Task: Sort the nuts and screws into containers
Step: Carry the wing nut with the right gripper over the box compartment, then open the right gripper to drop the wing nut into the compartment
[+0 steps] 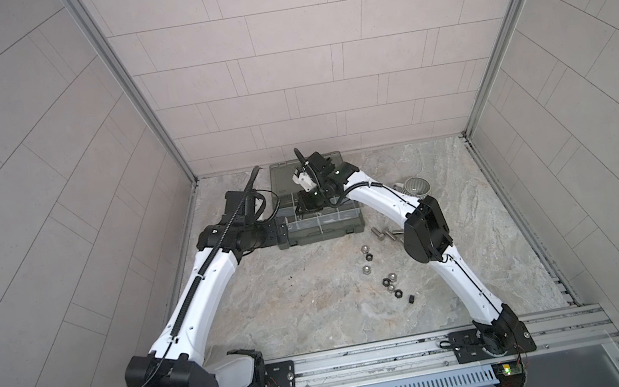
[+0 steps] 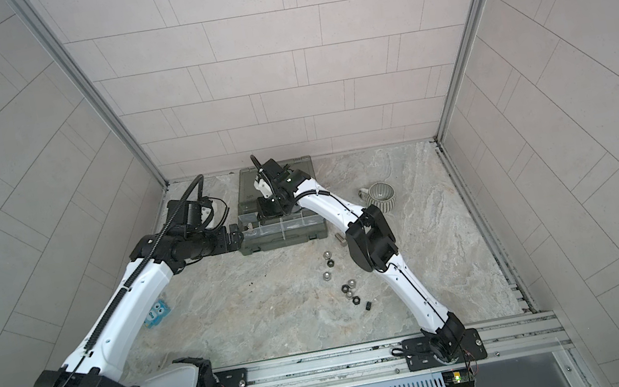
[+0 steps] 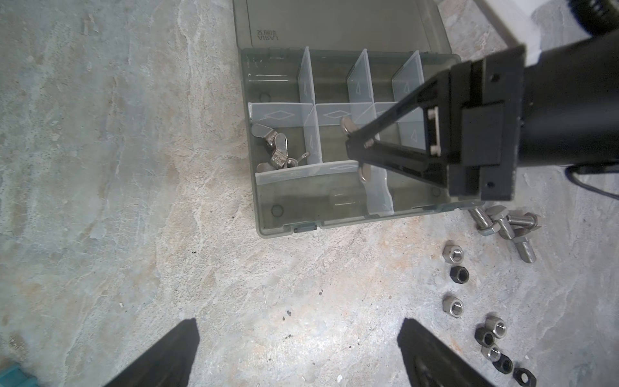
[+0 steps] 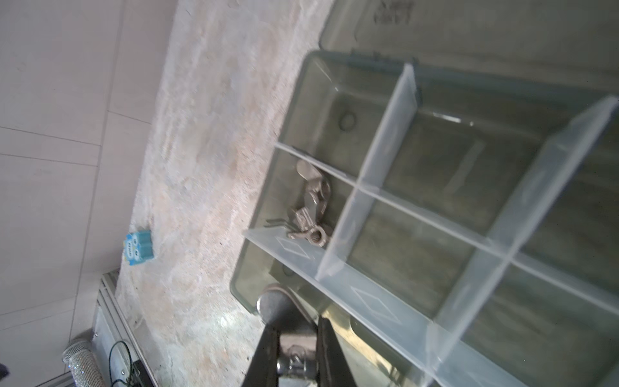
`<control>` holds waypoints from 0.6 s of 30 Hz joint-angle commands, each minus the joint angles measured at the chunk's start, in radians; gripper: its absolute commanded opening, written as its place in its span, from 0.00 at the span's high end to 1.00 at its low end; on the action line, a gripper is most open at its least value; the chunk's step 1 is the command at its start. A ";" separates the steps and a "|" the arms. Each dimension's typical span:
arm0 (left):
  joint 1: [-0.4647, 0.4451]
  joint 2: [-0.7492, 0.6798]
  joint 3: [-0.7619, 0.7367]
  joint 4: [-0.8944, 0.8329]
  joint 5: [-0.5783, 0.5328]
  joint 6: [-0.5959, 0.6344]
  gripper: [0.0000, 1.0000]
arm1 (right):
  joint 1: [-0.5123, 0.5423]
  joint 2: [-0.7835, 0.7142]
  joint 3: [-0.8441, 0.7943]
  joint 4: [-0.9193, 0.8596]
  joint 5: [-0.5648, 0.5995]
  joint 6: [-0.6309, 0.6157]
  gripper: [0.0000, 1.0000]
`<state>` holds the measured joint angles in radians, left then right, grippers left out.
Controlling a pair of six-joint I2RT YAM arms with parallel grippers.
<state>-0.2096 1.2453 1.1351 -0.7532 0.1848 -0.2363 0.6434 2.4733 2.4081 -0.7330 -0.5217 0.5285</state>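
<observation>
One wing nut point(image 3: 347, 126) pinched in right gripper point(image 3: 360, 150) above compartments point(image 3: 308, 100), frame centre-right — left gripper point(image 3: 298, 355) spread wide, empty, bottom edge — screws point(image 3: 502, 224), nuts point(image 3: 453, 254) loose lower right

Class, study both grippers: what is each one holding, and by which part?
The right gripper pinches a wing nut by its middle, wings sticking out either side. The left gripper is open, holding nothing.

Marbled tabletop point(image 1: 276, 313), here's the lay: the open organizer case point(image 1: 323, 238) sits at twelve o'clock, a striped mug point(image 1: 416, 187) at two. Screws point(image 1: 383, 232) are heaped beside the case's front corner. Nuts point(image 1: 366, 269) are strung from centre toward four, and there's a small blue block point(image 2: 156, 311) near nine.
</observation>
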 commanded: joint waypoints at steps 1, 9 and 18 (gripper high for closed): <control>0.004 0.006 0.014 0.008 0.025 -0.011 0.00 | 0.013 0.023 0.007 0.185 -0.039 0.040 0.86; 0.010 0.002 0.007 0.003 0.029 -0.014 0.00 | 0.022 0.119 0.062 0.254 -0.068 0.098 0.86; 0.013 -0.004 0.002 -0.003 0.021 -0.011 0.00 | 0.029 0.142 0.066 0.255 -0.034 0.071 0.79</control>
<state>-0.2031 1.2457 1.1351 -0.7528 0.2092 -0.2401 0.6659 2.6144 2.4550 -0.4992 -0.5697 0.6048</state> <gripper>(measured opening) 0.998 0.205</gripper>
